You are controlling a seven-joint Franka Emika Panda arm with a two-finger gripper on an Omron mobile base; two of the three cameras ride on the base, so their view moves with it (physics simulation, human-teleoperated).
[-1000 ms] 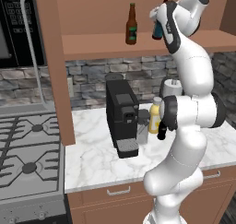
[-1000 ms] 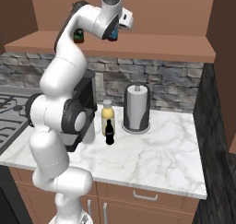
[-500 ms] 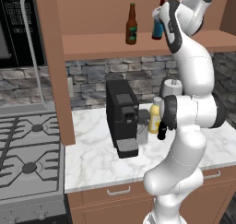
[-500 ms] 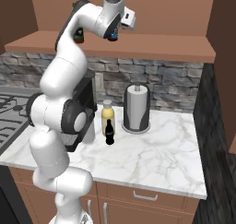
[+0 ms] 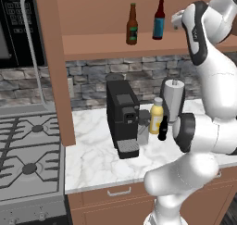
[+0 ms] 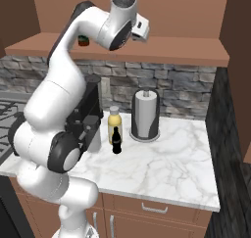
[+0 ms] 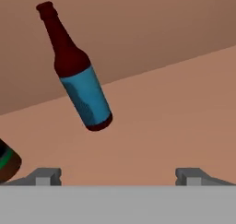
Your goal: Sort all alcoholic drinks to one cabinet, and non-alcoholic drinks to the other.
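Hand view: blue-bodied bottle (image 7: 80, 75) upright on cabinet shelf (image 7: 184, 117), clear of wide-apart gripper (image 7: 118, 176).

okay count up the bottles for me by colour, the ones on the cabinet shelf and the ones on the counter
Brown bottle: 1
Blue bottle: 1
Yellow bottle: 1
Black bottle: 1
Total: 4

In your hand view the brown bottle (image 7: 8, 162) is cut off at the left edge, leaving you just its base with a strip of green label. From the right base view, the arm hides nearly all of that bottle and covers much of the coffee machine (image 6: 91, 109). The labels on the cola bottle (image 6: 116, 141) and yellow bottle (image 6: 114, 124) are too small to read
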